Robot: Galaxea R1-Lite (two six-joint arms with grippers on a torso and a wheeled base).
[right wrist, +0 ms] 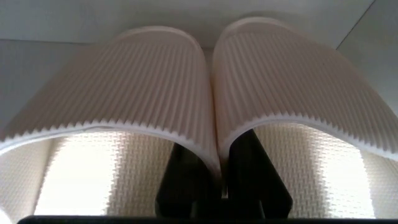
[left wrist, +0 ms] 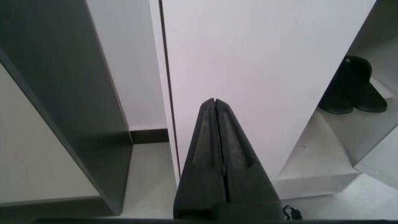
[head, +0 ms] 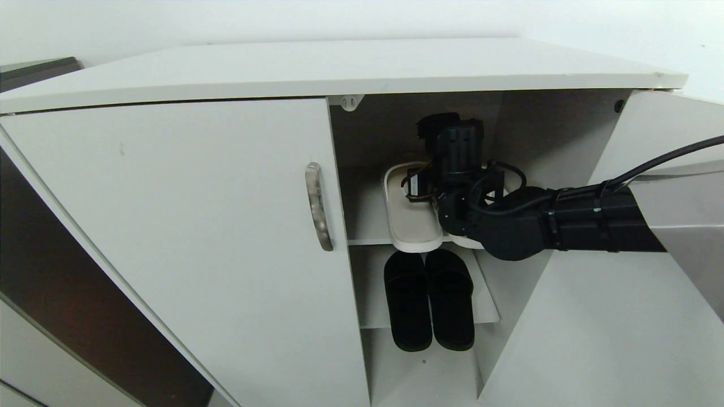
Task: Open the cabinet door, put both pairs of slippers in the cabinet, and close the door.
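Right gripper (right wrist: 219, 182) is clamped on the touching inner straps of the ribbed cream rubber slippers (right wrist: 124, 81). They sit just under and ahead of it on the upper white shelf (head: 366, 221), with the heels looking like they hang over the lip. I'd nudge them deeper before letting go, then back straight out (the black foam slippers (head: 430, 299) are directly below). Left gripper (left wrist: 214, 155) is pinched shut on nothing, facing the closed white door (left wrist: 249, 56).

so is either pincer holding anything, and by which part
Right pincer pinches the white slippers where their two straps meet; left pincer is shut, empty.
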